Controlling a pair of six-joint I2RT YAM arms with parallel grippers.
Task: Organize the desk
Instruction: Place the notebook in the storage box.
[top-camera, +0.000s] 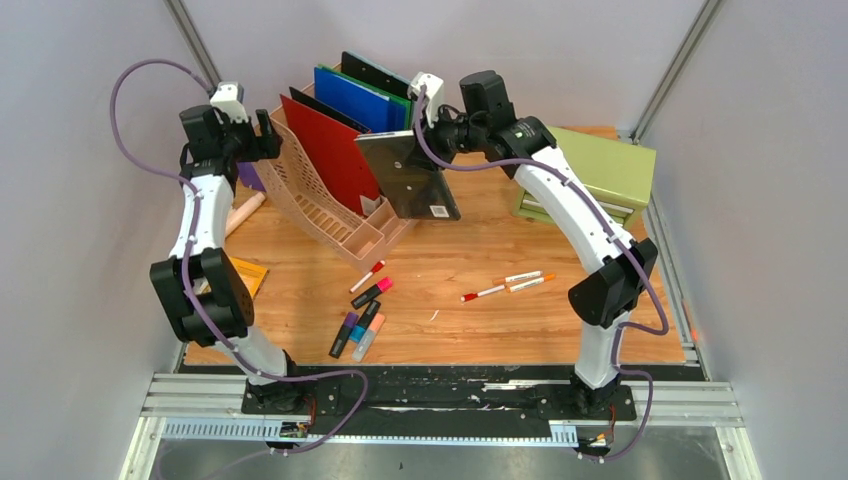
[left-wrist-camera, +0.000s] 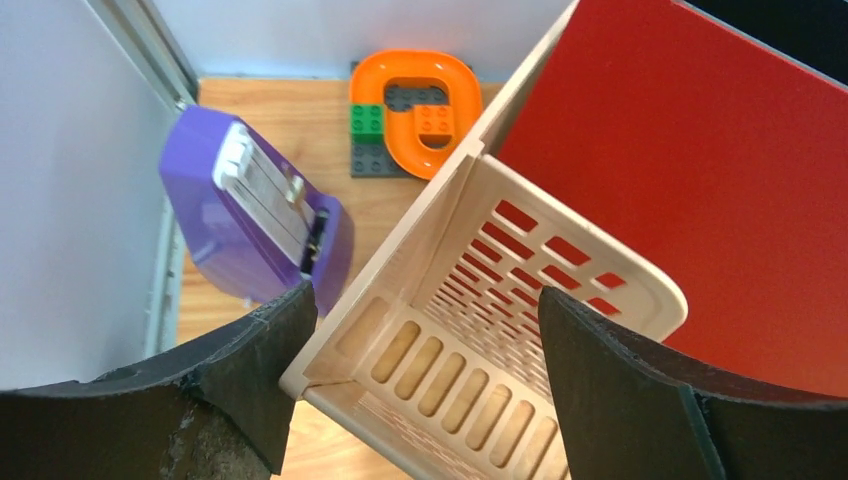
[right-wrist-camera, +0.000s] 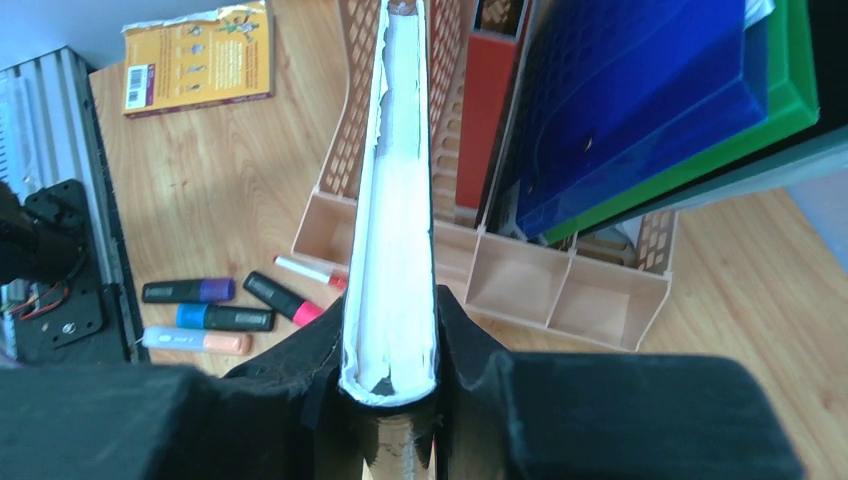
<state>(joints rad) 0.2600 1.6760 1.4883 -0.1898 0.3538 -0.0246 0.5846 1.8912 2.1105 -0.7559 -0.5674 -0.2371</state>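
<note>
The right jaws are closed on a thin dark book, pinched across its thickness at one end above the wooden tabletop — probably light, stiff, a little slippery. The left jaws stand wide open astride a corner of the beige rack, holding nothing.

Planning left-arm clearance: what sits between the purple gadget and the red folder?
The beige file rack's slotted side wall, purple gadget on one side, red folder on the other; left wrist view shows it.
</note>
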